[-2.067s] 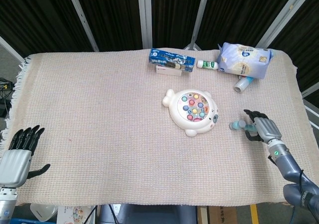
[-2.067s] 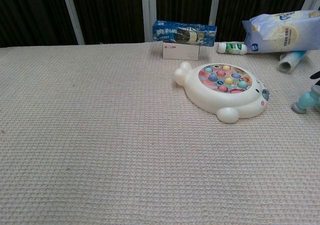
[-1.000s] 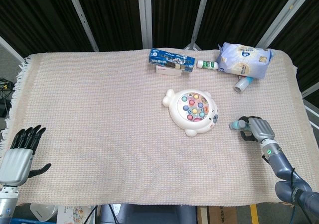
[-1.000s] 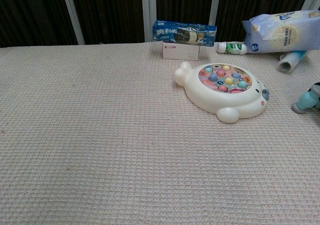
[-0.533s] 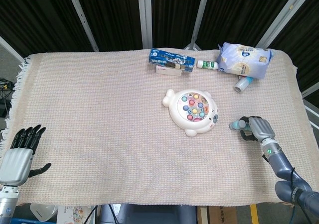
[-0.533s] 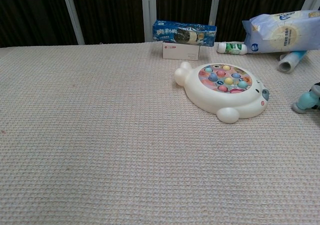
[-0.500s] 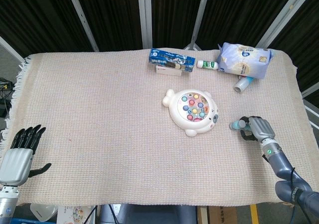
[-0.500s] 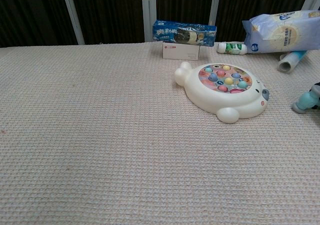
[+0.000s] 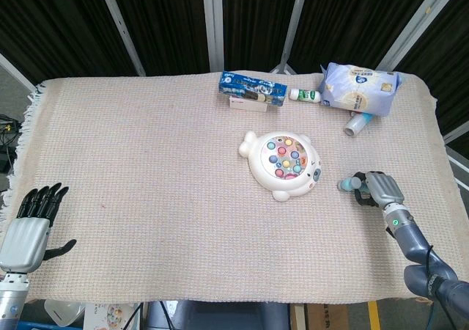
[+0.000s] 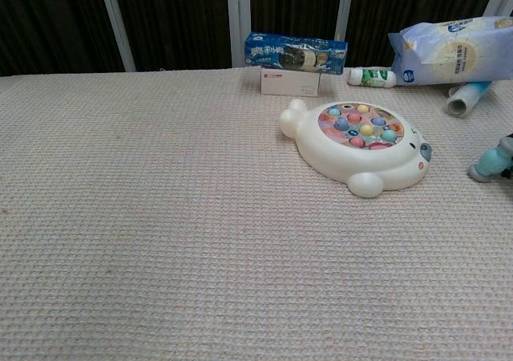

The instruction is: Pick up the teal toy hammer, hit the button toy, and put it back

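Left hand (image 9: pixel 28 224): metal-backed palm, black fingers (image 9: pixel 40 198) straight and spread, grasping nothing, at the near left edge of the woven beige cloth (image 9: pixel 146 198). Well beyond it: a blue glossy packet (image 9: pixel 253 89) on a white box (image 10: pixel 289 83). Button toy (image 9: pixel 283 163): smooth white rounded shell with coloured domed buttons, lying left of the right hand's fingertips. Hammer (image 9: pixel 349 185): teal plastic, its cylindrical head protruding just left of the right hand (image 9: pixel 379 191), whose fingers are clenched round the handle on the cloth.

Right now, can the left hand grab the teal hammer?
Probably not. The left hand rests open at the table's near left corner, while the teal hammer lies across the table, already wrapped by the right hand.
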Robot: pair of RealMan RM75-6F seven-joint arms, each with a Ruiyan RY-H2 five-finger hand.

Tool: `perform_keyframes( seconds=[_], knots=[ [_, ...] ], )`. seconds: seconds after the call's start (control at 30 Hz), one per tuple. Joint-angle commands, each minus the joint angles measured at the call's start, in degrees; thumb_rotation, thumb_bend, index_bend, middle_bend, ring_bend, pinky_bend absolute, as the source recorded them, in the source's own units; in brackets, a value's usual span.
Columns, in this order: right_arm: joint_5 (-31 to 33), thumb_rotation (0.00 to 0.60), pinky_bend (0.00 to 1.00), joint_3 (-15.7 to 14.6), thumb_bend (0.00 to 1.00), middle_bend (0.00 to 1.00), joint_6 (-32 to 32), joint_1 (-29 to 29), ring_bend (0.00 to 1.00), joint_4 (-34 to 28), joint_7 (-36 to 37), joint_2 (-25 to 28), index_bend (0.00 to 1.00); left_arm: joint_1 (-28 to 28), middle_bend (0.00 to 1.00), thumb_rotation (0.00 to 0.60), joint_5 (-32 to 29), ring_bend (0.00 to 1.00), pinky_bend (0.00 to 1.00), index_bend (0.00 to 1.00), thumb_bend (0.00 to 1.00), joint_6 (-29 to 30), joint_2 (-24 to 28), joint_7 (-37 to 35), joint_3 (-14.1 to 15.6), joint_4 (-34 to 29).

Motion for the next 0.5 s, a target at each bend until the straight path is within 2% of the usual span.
perform_keyframes(
  seconds=[0.03, 0.5],
  knots=[
    [-0.04, 0.6, 0.2, -0.02, 0.59, 0.46, -0.15, 0.08, 0.28, 0.33, 0.12, -0.19, 0.46, -0.04, 0.0, 0.6, -0.09, 0.0, 0.0, 0.0, 0.13, -0.08, -0.01, 0.07, 0.01, -0.02],
    [-0.71, 0.6, 0.24, 0.14, 0.64, 0.55, 0.17, 0.3, 0.36, 1.33, 0.98, -0.85, 0.59, -0.06, 0.0, 0.6, -0.35, 0.0, 0.0, 0.0, 0.13, -0.03, -0.1, 0.16, 0.03, 0.03]
  ],
)
